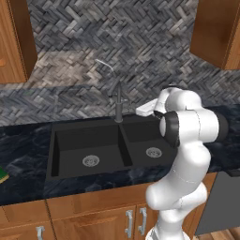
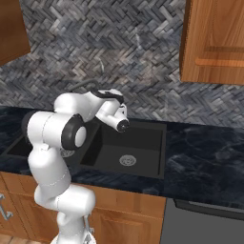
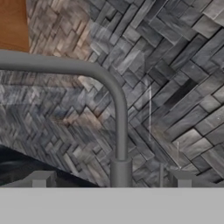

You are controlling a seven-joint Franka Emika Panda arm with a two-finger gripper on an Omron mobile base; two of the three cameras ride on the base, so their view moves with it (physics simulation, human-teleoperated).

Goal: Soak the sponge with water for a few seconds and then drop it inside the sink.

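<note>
The black double-basin sink (image 1: 70, 143) is set in the dark marbled counter, with a silver drain in each basin. Its faucet (image 1: 118, 107) stands behind the divider. The sponge (image 1: 2, 177), green and yellow, lies on the counter at the far left edge, well away from the arm. My gripper (image 3: 111, 180) is open with nothing between its fingertips (image 3: 40, 179). It hovers over the right basin (image 2: 143, 138), pointing at the faucet's curved spout (image 3: 109, 83) and the backsplash. The water is out of view.
Wooden upper cabinets hang at the left (image 1: 14, 42) and right (image 2: 214, 43) above the herringbone backsplash. Base cabinets with metal handles (image 1: 129, 222) run under the counter. A grey appliance front (image 2: 205, 224) sits below the counter to the right.
</note>
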